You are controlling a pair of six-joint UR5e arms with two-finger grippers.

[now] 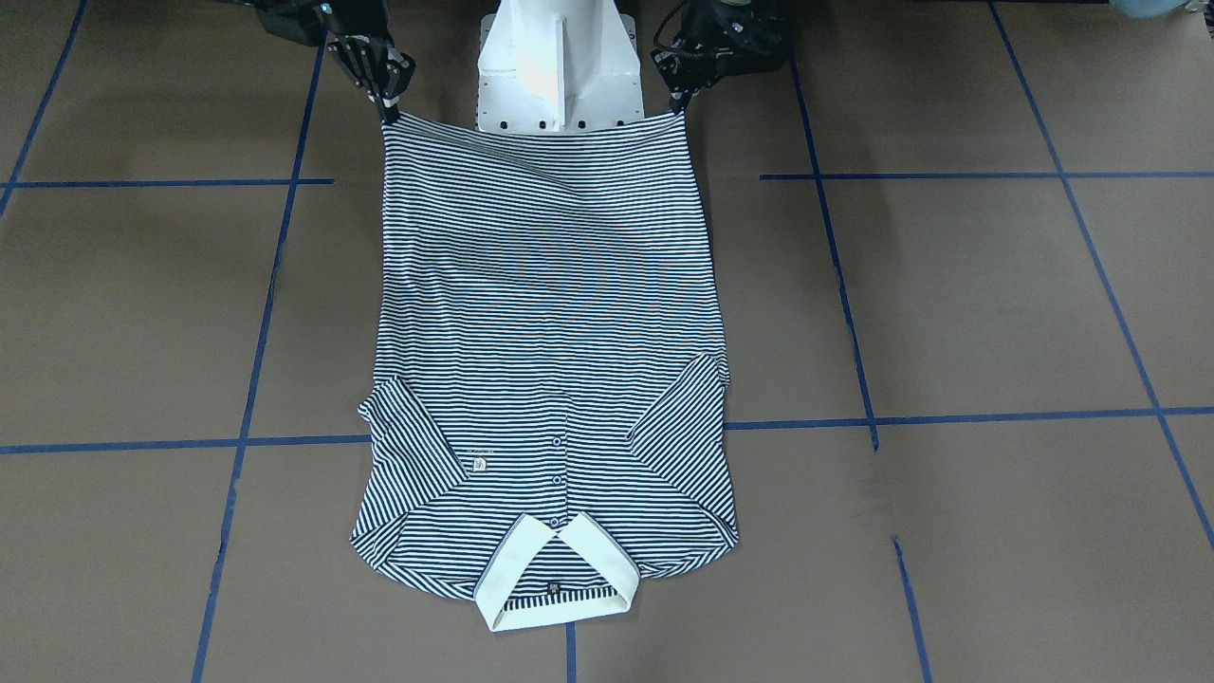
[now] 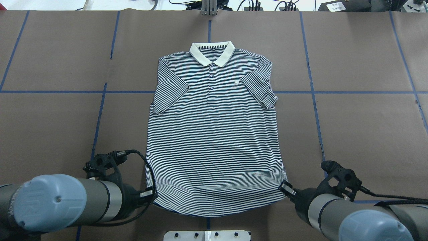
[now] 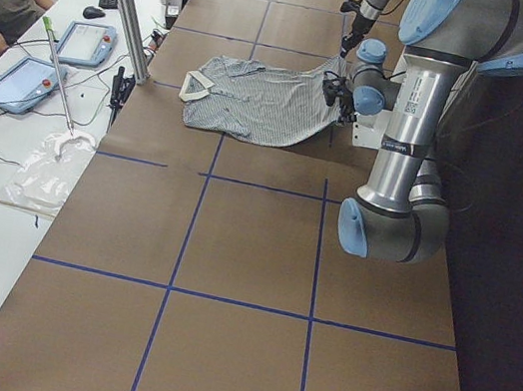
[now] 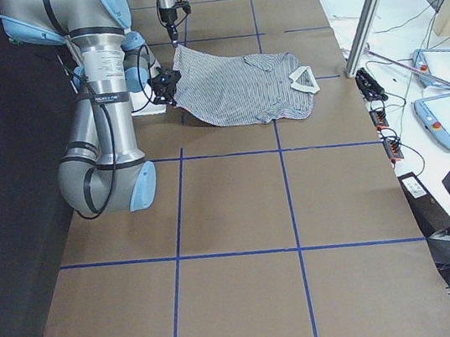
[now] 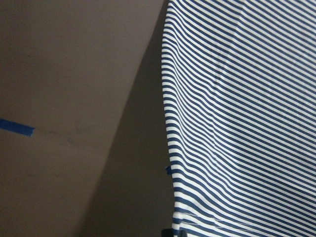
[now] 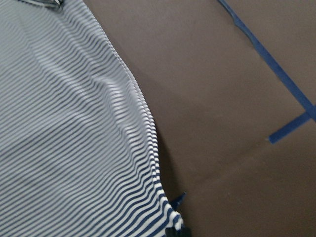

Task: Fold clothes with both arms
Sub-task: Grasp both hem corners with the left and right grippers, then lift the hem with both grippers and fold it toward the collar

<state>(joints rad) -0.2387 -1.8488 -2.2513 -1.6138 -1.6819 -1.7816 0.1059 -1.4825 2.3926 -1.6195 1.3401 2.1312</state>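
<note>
Two hem corners are pinched, one by each arm. Front-facing view: the right gripper [image 1: 387, 102] and the left gripper [image 1: 681, 100] are each clenched on a corner of the striped polo shirt [image 1: 550, 313], just in front of the white pedestal [image 1: 555, 66]. The shirt lies front-up on the bench [image 1: 948, 304], with its sleeves [image 1: 417, 436] tucked inward and the cream collar [image 1: 555, 574] at the operators' end. Overhead view: the hem [image 2: 214, 206] sags slightly between the two grips. Bare bench opens wide to both sides, and a fair stretch runs past the collar before the far edge. Side views: the hem end is raised off the bench while the collar end rests flat. Wrist views: stripes, bare bench and a thin bite of cloth show. My worry is a slip, since so little fabric is held that a pull toward the collar could free one corner. Unequal travel would skew the fold or flip a tucked sleeve open
</note>
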